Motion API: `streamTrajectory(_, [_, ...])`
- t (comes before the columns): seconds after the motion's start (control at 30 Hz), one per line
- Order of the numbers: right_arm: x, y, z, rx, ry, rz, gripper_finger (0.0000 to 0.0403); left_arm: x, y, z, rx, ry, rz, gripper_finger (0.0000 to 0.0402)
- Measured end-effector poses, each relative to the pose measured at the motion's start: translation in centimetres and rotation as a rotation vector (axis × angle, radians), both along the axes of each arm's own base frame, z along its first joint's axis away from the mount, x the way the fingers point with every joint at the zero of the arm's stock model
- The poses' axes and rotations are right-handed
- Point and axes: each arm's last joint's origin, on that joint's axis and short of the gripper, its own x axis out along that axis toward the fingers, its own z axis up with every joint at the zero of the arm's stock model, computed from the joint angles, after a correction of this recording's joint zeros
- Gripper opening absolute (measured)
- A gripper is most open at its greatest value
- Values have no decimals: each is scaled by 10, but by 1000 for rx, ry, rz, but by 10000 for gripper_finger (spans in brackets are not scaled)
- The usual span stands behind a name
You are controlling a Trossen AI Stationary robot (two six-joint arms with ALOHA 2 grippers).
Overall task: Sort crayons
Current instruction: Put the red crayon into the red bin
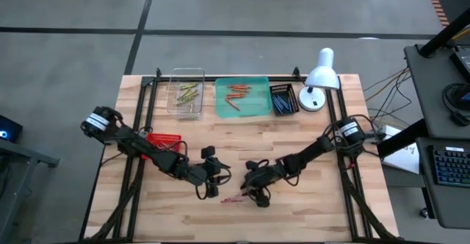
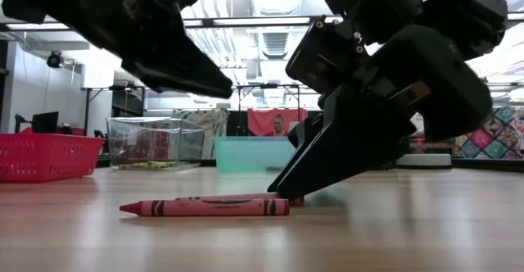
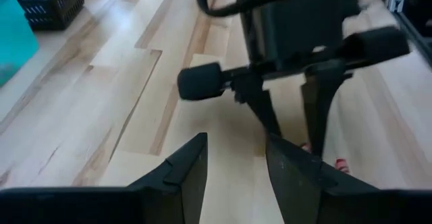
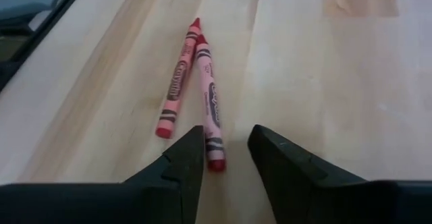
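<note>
Two red crayons (image 4: 177, 82) (image 4: 210, 99) lie flat on the wooden table near its front middle, side by side with their tips together; they also show in the high view (image 1: 235, 198) and the low view (image 2: 205, 207). My right gripper (image 4: 226, 140) is open and low over the table. Its fingers stand on either side of the blunt end (image 4: 216, 158) of the nearer crayon. My left gripper (image 3: 236, 150) is open and holds nothing. It hangs above the table just left of the crayons (image 1: 211, 189). My right gripper slants down from the table's right side, its fingertips (image 2: 285, 192) down by the table at one crayon's blunt end. Whether a finger touches that crayon, I cannot tell.
At the far edge stand a clear bin (image 1: 186, 93) with yellow-green crayons, a teal tray (image 1: 242, 97) with orange-red crayons and a dark basket (image 1: 283, 98) with blue ones. A white lamp (image 1: 319, 79) is at the far right. A red mesh basket (image 1: 163, 140) sits by the left arm.
</note>
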Motion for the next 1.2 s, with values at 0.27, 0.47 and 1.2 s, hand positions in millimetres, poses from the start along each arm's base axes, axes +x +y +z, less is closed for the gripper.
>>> streamTrajectory(0.27, [2, -8, -1, -31, 9, -21, 70, -7, 4, 30, 11, -68, 57, 132])
streamTrajectory(0.47, [1, -8, -2, -47, 15, -16, 19, -20, 11, 55, 4, -114, 85, 132])
streamTrajectory(1.2, [18, -32, 64, -151, -116, -195, 9, -26, 11, 45, 53, 27, -36, 132])
